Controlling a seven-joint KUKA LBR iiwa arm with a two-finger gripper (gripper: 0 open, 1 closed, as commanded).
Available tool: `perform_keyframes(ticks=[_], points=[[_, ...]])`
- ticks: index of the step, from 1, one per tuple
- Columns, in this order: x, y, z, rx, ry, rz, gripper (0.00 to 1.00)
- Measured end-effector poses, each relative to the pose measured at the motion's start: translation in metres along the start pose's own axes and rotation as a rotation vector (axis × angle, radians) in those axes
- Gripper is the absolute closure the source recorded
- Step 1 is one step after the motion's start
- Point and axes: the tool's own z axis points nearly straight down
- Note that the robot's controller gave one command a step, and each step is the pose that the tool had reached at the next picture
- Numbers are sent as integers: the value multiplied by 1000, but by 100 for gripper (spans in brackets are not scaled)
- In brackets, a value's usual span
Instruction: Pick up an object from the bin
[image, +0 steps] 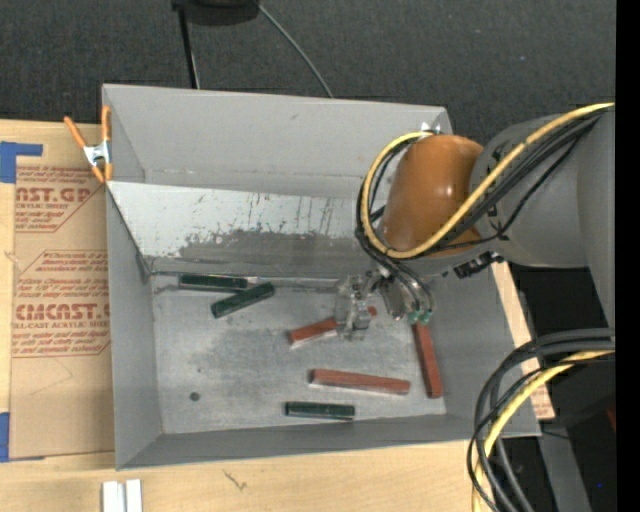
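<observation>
Pincer (355, 318) over short red stick (310, 334) in bin (220, 375)

Three reddish-brown sticks lie in the bin (180, 400). The nearest red stick (312, 333) is just left of the gripper (356, 318), its end reaching under it. The lower red stick (360, 381) lies below the gripper, and the right red stick (429, 362) is to the gripper's right. There are also three dark green sticks. The tilted green stick (243, 299) and the back green stick (213, 283) lie well left of the gripper, and the lower green stick (319, 409) lies below it. That makes six sticks in all
</observation>
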Motion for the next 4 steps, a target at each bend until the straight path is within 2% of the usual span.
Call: perform_keyframes(ticks=[1,2,3,4], points=[[-16,23,55,0,-6,-402,0],[-16,23,52,0,-8,-400,100],[-16,23,52,0,-8,-400,100],[13,58,-92,3,-11,-745,100]])
